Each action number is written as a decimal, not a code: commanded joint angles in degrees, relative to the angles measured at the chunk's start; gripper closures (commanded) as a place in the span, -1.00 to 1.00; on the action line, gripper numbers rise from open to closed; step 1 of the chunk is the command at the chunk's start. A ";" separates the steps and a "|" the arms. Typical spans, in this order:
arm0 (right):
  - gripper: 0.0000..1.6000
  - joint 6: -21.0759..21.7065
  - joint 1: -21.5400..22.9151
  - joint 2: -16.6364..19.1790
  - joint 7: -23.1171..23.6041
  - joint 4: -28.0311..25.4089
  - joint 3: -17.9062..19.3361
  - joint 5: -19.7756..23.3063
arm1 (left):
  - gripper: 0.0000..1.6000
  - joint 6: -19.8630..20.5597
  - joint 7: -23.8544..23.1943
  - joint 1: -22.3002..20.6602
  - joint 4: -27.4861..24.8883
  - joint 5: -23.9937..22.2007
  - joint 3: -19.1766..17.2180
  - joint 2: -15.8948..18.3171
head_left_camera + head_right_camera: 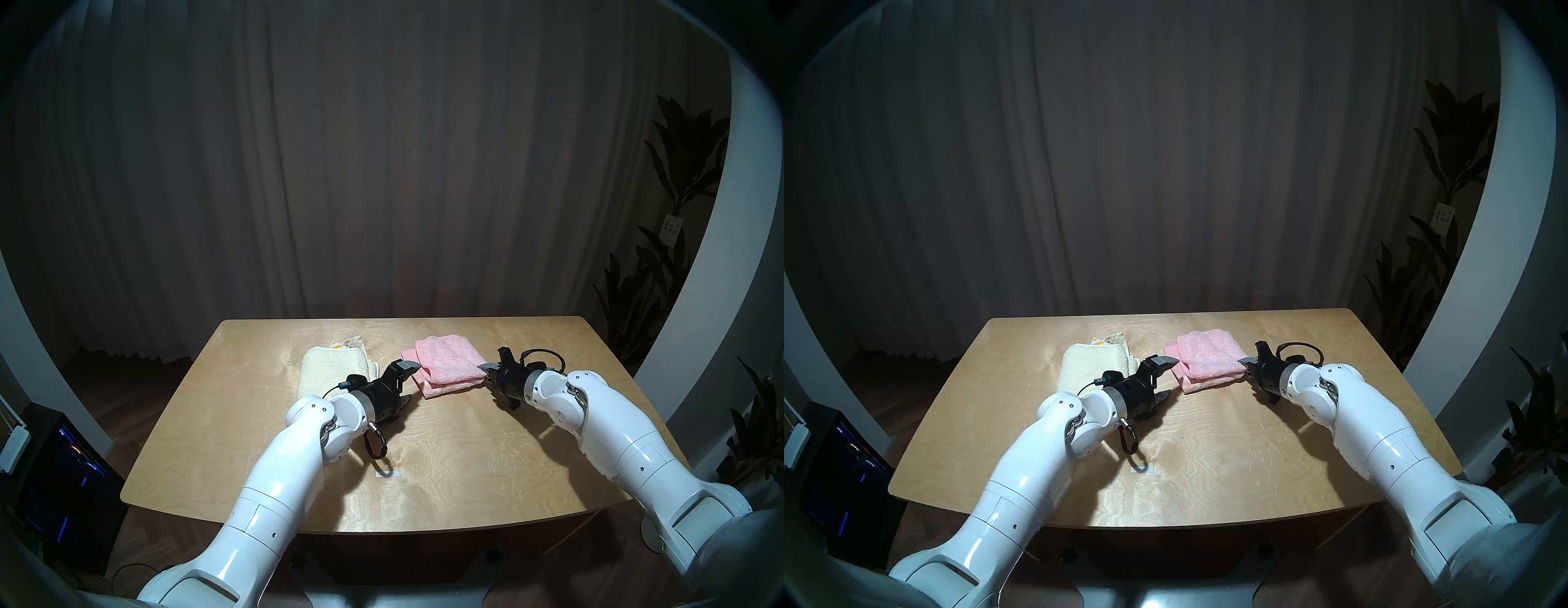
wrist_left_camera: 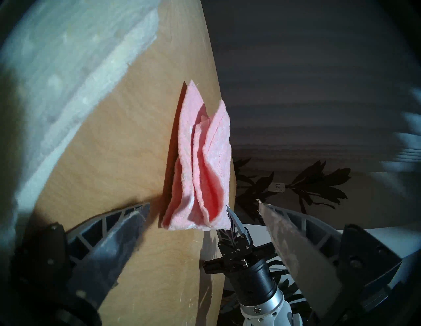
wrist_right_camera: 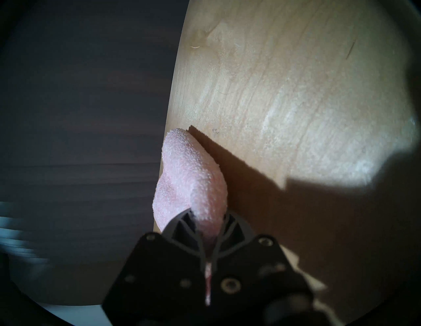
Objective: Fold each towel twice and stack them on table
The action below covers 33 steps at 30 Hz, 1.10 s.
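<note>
The pink towel (image 1: pixel 445 365) lies folded on the table (image 1: pixel 458 467), right of centre toward the back. My right gripper (image 1: pixel 483 368) is shut on its right edge; the right wrist view shows pink cloth (image 3: pixel 193 182) pinched between the fingers (image 3: pixel 234 225). My left gripper (image 1: pixel 413 382) is open and empty just left of the pink towel's left edge, its jaws one above the other. In the left wrist view the towel's layered edge (image 2: pixel 200 170) faces the open fingers (image 2: pixel 127 223). The cream-yellow towel (image 1: pixel 335 371) lies folded at the back left, behind my left wrist.
A small white tape strip (image 1: pixel 388 474) sits near the table's front middle. A dark curtain hangs behind the table. Potted plants (image 1: pixel 662 276) stand at the right, and a dark computer case (image 1: pixel 63 479) stands on the floor at the left.
</note>
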 commanded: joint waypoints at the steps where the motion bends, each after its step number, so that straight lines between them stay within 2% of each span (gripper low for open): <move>1: 1.00 0.27 -0.84 -1.07 1.43 3.45 -0.10 0.55 | -1.00 2.05 -3.34 -1.36 -0.65 -0.49 1.33 -1.18; 5: 1.00 0.14 -0.95 -1.66 1.74 4.15 -0.34 0.63 | -1.00 2.24 -5.42 -1.33 -0.68 -0.51 2.12 -1.84; 15: 1.00 -0.38 -1.16 -3.22 2.47 6.15 -1.62 0.62 | -1.00 1.01 -6.55 -3.28 0.36 0.11 2.47 -2.52; 24: 1.00 -0.93 -1.34 -3.36 3.16 6.91 -2.32 -0.24 | -1.00 -2.40 -6.46 -0.43 -2.58 0.03 -1.33 -0.20; 33: 1.00 -1.58 -1.19 -3.06 2.87 6.15 -2.90 -1.24 | -1.00 -3.04 -6.12 0.45 -2.37 1.92 0.35 -0.72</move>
